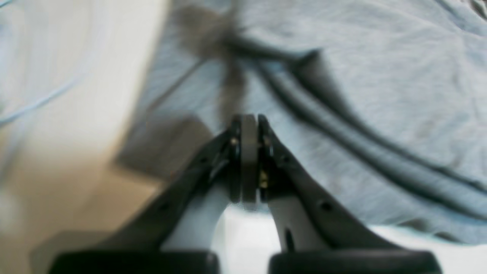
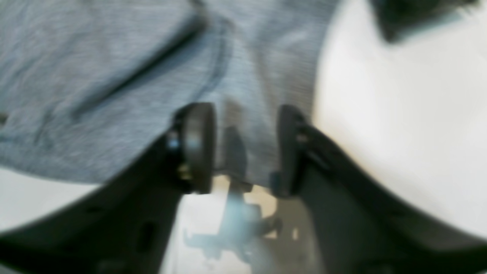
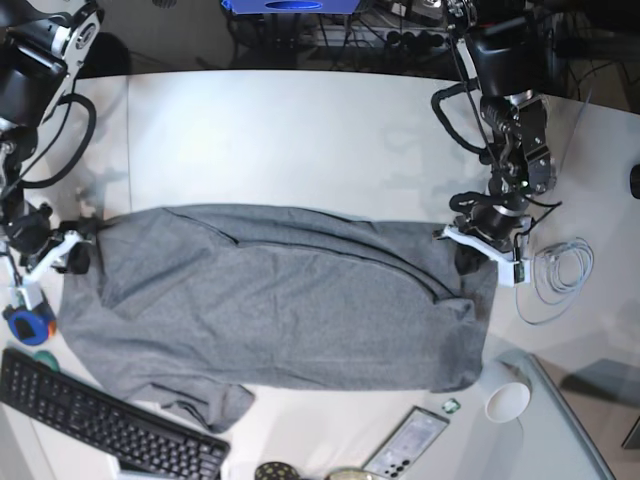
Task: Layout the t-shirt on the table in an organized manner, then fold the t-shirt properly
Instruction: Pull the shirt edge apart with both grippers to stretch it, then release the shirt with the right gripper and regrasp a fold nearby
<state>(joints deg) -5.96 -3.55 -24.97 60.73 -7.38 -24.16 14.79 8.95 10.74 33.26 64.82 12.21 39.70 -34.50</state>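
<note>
In the left wrist view, the left gripper is shut tight at the grey t-shirt's edge, with nothing visibly pinched between its fingers. In the right wrist view, the right gripper stands partly apart with cloth between its jaws; the blur hides whether it grips. In the base view, the t-shirt lies spread across the white table, both grippers at its opposite ends. Pull evenly outward, keeping the far edge taut and straight.

Left gripper — black fingers pressed together at lower centre, nothing visibly pinched between them. Grey t-shirt — fills the right and upper frame, long dark folds running diagonally. White table — bare at left, blurred.
</note>
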